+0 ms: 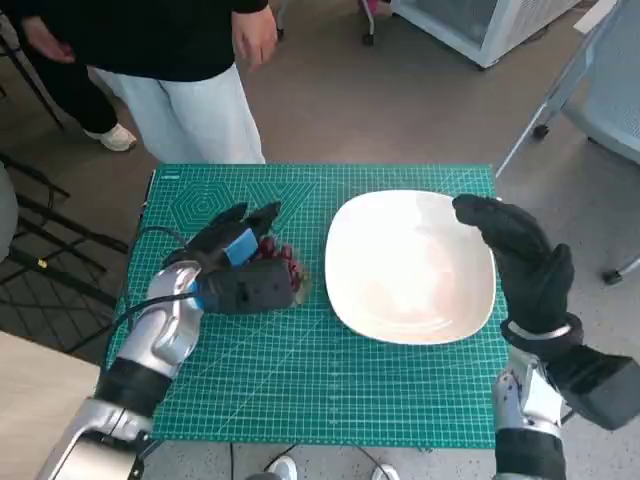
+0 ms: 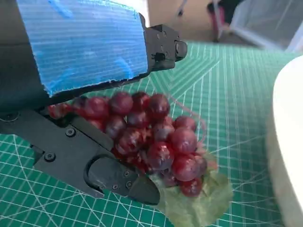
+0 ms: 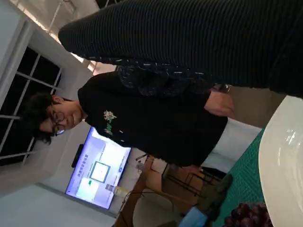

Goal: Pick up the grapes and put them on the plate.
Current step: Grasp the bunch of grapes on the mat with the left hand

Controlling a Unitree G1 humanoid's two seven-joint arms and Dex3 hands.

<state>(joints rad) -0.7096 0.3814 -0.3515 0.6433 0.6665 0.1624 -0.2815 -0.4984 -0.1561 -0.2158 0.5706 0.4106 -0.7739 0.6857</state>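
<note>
- The grapes (image 2: 156, 137) are seen on the green mat (image 1: 300, 390) covering the desk, just left of the white plate (image 1: 410, 265).
- The left robot hand (image 1: 240, 270) is open around the grapes.
- The right robot hand (image 1: 520, 255) is held open over the plate's right rim, holding nothing.
- A person (image 1: 180, 60) is seen standing just beyond the desk's far edge.
- A chair leg (image 1: 545, 125) is seen on the floor, far right.

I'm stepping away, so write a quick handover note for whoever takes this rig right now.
Left hand: over the grapes, fingers either side of the bunch; a firm grip is not clear.
Right hand: holds nothing, raised at the plate's right edge.
Grapes: on the green mat, left of the plate, with a leaf under them.
Done: left hand has reached the grapes.
Left: grip, lift, carry right, set on the plate.
</note>
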